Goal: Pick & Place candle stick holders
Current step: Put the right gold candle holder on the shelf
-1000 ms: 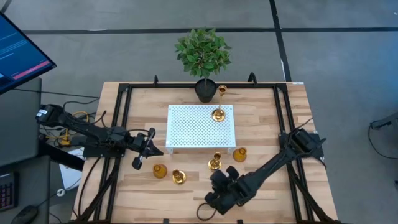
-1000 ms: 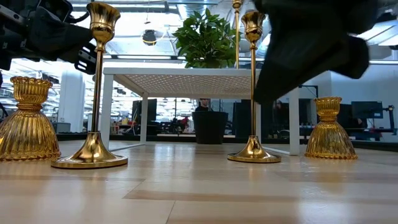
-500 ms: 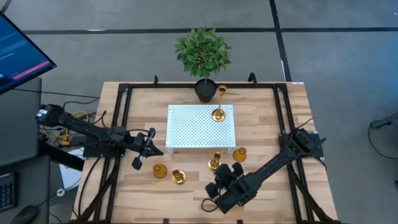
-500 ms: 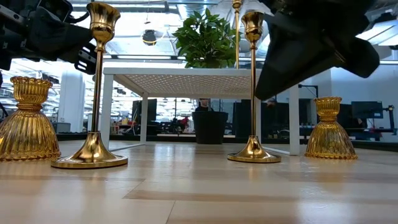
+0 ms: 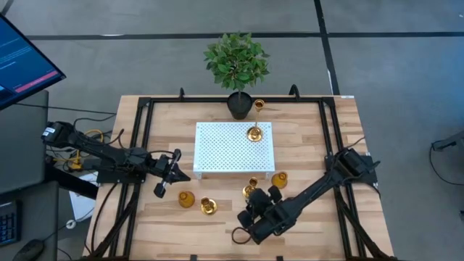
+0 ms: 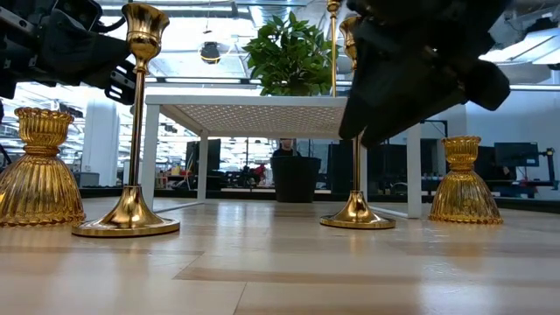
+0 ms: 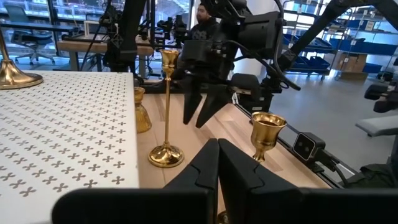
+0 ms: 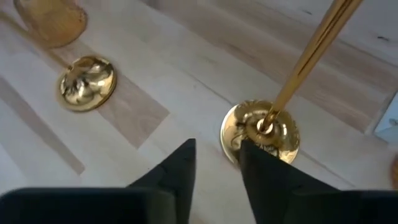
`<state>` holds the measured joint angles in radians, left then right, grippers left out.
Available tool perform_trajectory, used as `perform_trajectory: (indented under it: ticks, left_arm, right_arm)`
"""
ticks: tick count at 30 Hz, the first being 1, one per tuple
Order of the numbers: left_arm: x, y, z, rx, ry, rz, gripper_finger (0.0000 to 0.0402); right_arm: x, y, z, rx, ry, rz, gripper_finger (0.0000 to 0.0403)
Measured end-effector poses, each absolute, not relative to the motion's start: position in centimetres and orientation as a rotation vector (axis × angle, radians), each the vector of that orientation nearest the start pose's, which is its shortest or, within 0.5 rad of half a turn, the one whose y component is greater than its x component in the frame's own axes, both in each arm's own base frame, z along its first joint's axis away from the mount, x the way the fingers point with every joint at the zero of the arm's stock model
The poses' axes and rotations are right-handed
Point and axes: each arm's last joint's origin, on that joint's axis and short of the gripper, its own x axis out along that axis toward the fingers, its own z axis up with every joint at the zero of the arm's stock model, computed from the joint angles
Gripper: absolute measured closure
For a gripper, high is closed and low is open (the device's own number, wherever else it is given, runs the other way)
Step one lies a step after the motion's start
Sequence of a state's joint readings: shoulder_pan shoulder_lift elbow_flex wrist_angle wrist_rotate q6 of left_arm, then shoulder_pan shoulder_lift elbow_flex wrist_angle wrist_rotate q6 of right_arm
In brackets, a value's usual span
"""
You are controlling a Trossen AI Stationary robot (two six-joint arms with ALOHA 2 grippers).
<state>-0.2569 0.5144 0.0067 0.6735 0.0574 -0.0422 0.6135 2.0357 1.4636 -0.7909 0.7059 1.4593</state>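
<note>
Five gold candle stick holders are in view. One tall holder stands on the white perforated tray. Another tall one stands on the table by its round base, just in front of the tray, with a short bulbous one to its right. A short holder and a tall one stand toward the near left. My right gripper is open, close beside the stem of the tall holder in front of the tray, touching nothing. My left gripper is shut and empty, left of the tray.
A green plant in a black pot stands at the tray's far edge. Black frame rails run along the table's left, right and far sides. Bare wood lies along the near edge.
My right gripper has moved toward the table's far edge, up to the tall holder in front of the tray, and its fingers have parted. The holders have stayed where they were.
</note>
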Motion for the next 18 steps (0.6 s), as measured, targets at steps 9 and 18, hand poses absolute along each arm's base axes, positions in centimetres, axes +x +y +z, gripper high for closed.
perform_trajectory:
  ticks: [9, 18]
  left_arm:
    - [12.4, -3.4, 18.3, -0.058, -0.159, -0.317, 0.0394]
    - [12.4, -3.4, 18.2, -0.058, -0.156, -0.317, 0.0394]
  right_arm:
    - [33.4, 18.9, 14.9, 0.512, 0.731, -0.852, 0.0239]
    - [33.3, 18.8, 14.3, 0.504, 0.655, -0.851, 0.0266]
